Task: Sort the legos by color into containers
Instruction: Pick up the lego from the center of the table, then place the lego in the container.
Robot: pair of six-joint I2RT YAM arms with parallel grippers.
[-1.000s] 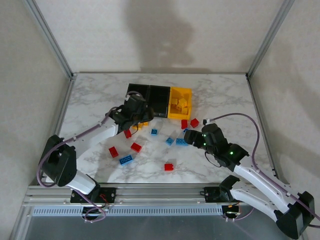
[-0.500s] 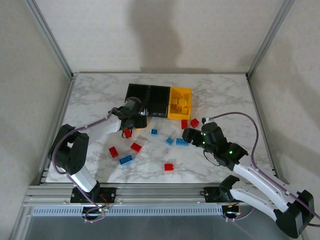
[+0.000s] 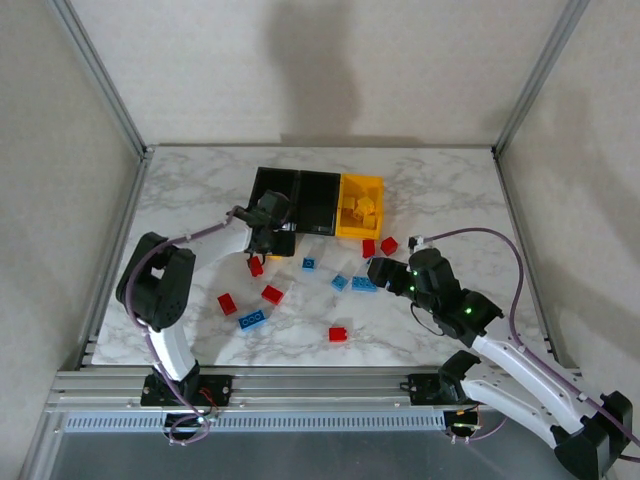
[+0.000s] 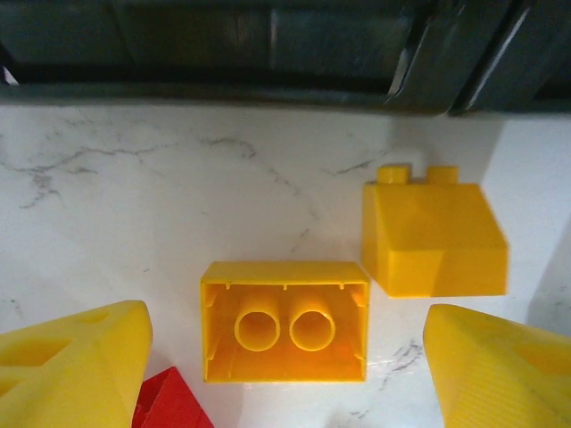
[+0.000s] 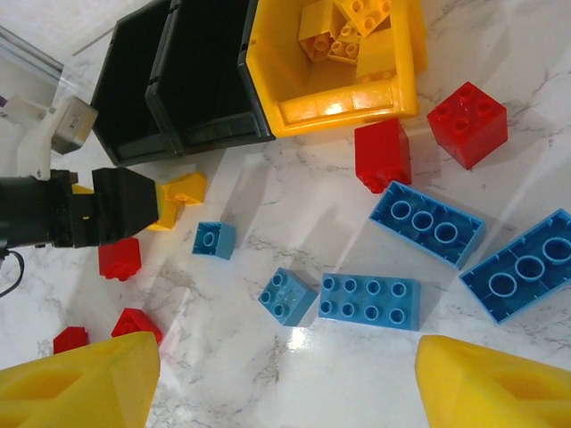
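Left pincer [image 4: 285, 315] stood wide astride an upturned yellow brick [image 4: 285, 323]; a red brick [image 4: 169, 403] showed half cut off. Right pincer [image 5: 287, 349] gaped wide too.

Ahead of my left gripper [image 4: 285, 357] the black bin wall [image 4: 223, 53] blocks me. An upturned yellow brick [image 4: 285, 321] lies between its jaws, with a sloped yellow brick [image 4: 433, 239] ahead-right. The marble [image 4: 134, 205] ahead-left is free.

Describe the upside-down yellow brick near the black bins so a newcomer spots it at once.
On the marble table, go to the leftmost black bin in the far row. Two yellow bricks lie just in front of it. The upside-down yellow brick shows a hollow underside with two round tubes, unlike the sloped yellow brick beside it.
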